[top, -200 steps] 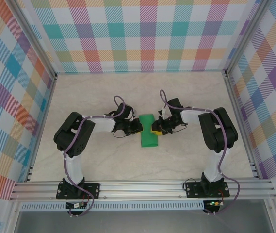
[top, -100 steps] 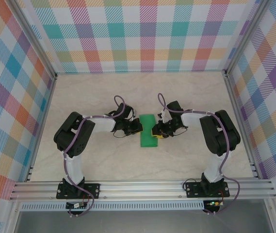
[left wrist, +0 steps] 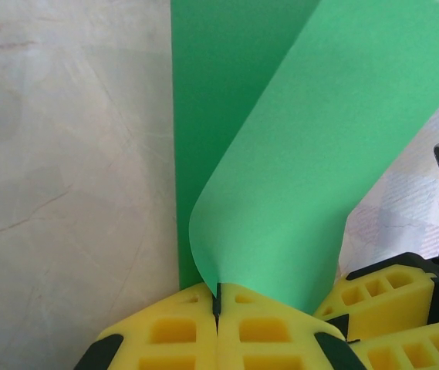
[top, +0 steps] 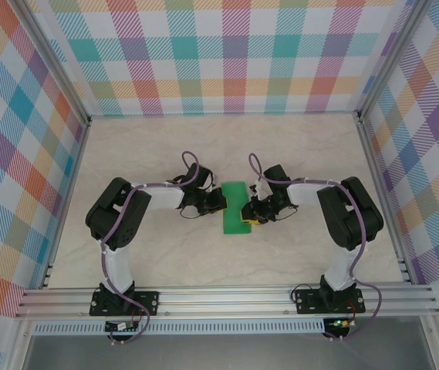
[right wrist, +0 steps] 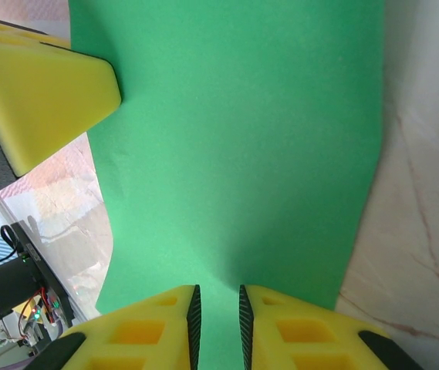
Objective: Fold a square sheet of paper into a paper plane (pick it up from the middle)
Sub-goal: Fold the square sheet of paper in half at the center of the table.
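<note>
The square sheet of paper [top: 234, 197], bright green, lies as a narrow strip on the table between my two grippers. In the left wrist view my left gripper [left wrist: 217, 299] is shut on the paper's [left wrist: 312, 154] near edge, and the lifted layer curls up and over to the right above a flat layer. My left gripper [top: 220, 203] sits at the sheet's left side. My right gripper [top: 248, 218] hovers at its right edge; its jaws [right wrist: 217, 301] stand a narrow gap apart over the paper [right wrist: 242, 139], gripping nothing.
The marble-look tabletop [top: 165, 254] stretches around the sheet. Plaid walls and aluminium rails [top: 227, 297] box it in. The right gripper's yellow fingers [left wrist: 381, 308] show beside the left jaws, and a left finger [right wrist: 42, 92] crosses the right wrist view's top left.
My right gripper has crept slightly left and nearer along the paper's right edge. The left gripper has kept its hold and place.
</note>
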Robot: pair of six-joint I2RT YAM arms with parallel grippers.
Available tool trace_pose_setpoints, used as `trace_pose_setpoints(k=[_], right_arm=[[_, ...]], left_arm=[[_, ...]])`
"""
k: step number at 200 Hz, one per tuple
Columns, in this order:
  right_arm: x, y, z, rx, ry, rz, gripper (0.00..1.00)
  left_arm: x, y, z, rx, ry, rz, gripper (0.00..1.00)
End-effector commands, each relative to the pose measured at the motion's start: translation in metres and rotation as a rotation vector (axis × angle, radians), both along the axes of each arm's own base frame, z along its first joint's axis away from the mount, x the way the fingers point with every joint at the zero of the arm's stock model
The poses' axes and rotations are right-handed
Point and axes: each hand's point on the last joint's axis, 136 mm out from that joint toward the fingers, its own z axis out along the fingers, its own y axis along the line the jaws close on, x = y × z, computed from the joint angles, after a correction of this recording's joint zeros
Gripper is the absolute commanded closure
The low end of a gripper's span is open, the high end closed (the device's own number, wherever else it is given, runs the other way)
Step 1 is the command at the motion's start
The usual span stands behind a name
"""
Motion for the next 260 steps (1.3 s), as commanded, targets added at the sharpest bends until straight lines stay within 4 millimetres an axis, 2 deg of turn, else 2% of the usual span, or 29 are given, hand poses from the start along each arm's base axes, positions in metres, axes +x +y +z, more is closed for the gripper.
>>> trace_pose_setpoints(k=[1,25,48,104,121,165,186,209,240,260], right_arm=[[-0.009,-0.002,0.001,-0.002,-0.003,0.012,0.76],[-0.009,0.005,0.023,0.067,-0.021,0.012,0.76],[-0.013,0.007,0.028,0.101,-0.012,0.010,0.75],[-0.028,-0.004,-0.011,0.026,0.057,0.000,0.76],[-0.031,-0.006,-0.016,0.003,0.064,0.003,0.76],[-0.029,-0.005,0.010,0.016,0.011,0.013,0.75],[-0.032,-0.002,0.014,0.015,-0.008,0.027,0.75],[-0.038,-0.003,0.002,-0.034,-0.004,0.042,0.76],[-0.045,-0.013,-0.028,-0.119,0.035,0.035,0.77],[-0.048,-0.015,-0.032,-0.128,0.053,0.031,0.78]], left_arm=[[-0.021,0.020,-0.029,0.120,0.093,0.000,0.97],[-0.020,0.018,-0.029,0.119,0.094,-0.008,0.97],[-0.021,0.018,-0.029,0.120,0.097,-0.014,0.97],[-0.020,0.017,-0.029,0.120,0.098,-0.019,0.97],[-0.020,0.017,-0.029,0.122,0.100,-0.021,0.97],[-0.021,0.017,-0.030,0.128,0.104,-0.023,0.97],[-0.020,0.017,-0.030,0.127,0.104,-0.022,0.97],[-0.019,0.017,-0.029,0.127,0.104,-0.022,0.97],[-0.019,0.016,-0.030,0.128,0.107,-0.024,0.97],[-0.020,0.017,-0.029,0.129,0.104,-0.028,0.97]])
